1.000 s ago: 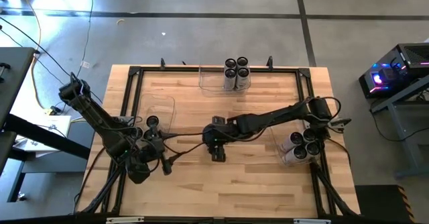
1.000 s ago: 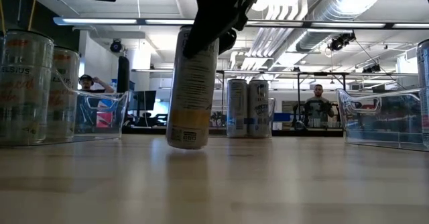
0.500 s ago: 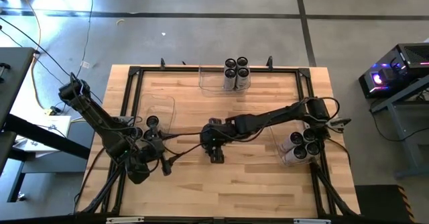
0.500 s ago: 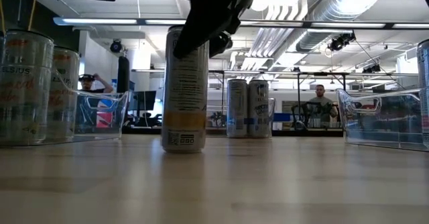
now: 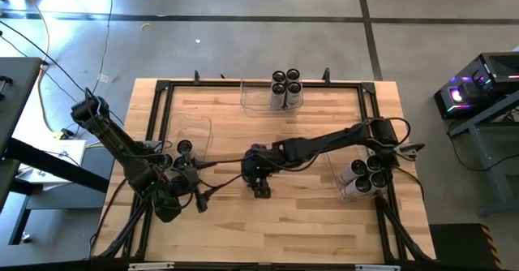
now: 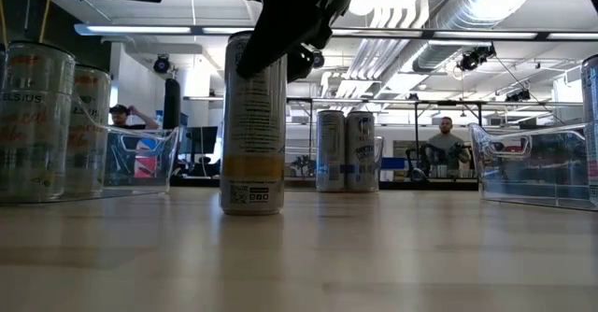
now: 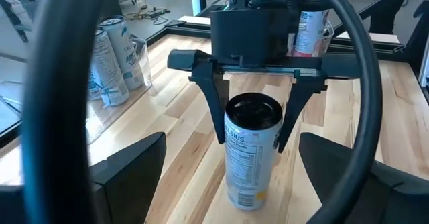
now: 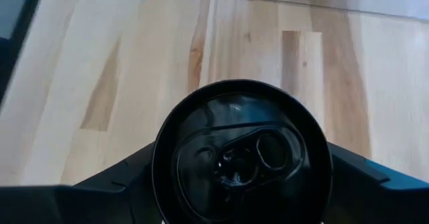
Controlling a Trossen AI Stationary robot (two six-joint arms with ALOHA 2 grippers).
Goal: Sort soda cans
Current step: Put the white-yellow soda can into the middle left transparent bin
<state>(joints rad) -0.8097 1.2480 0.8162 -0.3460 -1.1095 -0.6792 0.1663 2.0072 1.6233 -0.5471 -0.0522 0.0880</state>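
- The soda can (image 7: 251, 150) stands upright on the bench (image 5: 308, 222), near its middle, and its long axis is vertical.
- The right gripper (image 7: 255, 120) is directly above the can and reaches down over its top; its two jaws stand one on each side of the upper part of the can.
- In the left wrist view there is a thin gap between each jaw and the wall of the can, so the jaws seem to be just open around it and not pressing it. The can rests on the bench with its own weight.
- The coming move depends on this relation: the can lies straight below the right gripper, between the jaws, so the gripper can probably leave by going straight up along the axis of the can.
- A move to the side could push the can and tip it over.
- The left gripper (image 5: 197, 195) waits near the left side of the bench with its jaws wide open and empty. It points toward the can, but the right arm is much nearer.
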